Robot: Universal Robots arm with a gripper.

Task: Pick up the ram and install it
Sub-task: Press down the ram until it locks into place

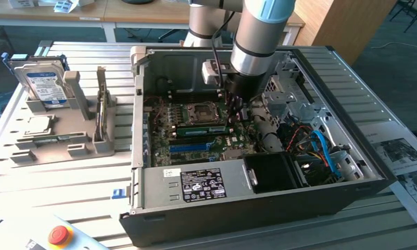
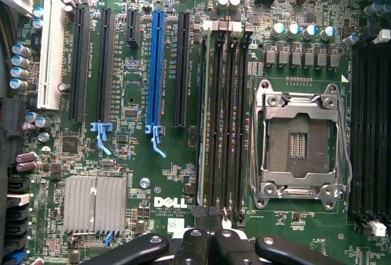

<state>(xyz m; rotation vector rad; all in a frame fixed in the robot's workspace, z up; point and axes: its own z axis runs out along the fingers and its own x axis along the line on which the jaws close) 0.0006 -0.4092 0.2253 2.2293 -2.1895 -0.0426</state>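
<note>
Arm pose: comes in from the far side of the bench. The wrist points almost straight down into the open computer case, which lies on its side. The last arm segment is near vertical, with a black cable running down beside it.

Gripper is low inside the case, over the motherboard, just toward the exterior view's right of the CPU socket.

Jaws: in the wrist view the gripper shows its two black linkages folded inward and the tips drawn together with almost no gap. They sit at one end of the memory slot bank. The tips do not pinch the board edge; whether they bear on it, I cannot tell.

The ram is a green strip standing on edge in the slot bank, between the CPU socket and the blue slot. In the wrist view the ram is seen edge-on in the slot farthest from the CPU socket, on the side toward the blue slot. Its near end runs up to the jaw tips.

Outside the case, toward the exterior view's left, a grey fixture holds a hard drive upright. A red stop button sits at the near bench edge.
</note>
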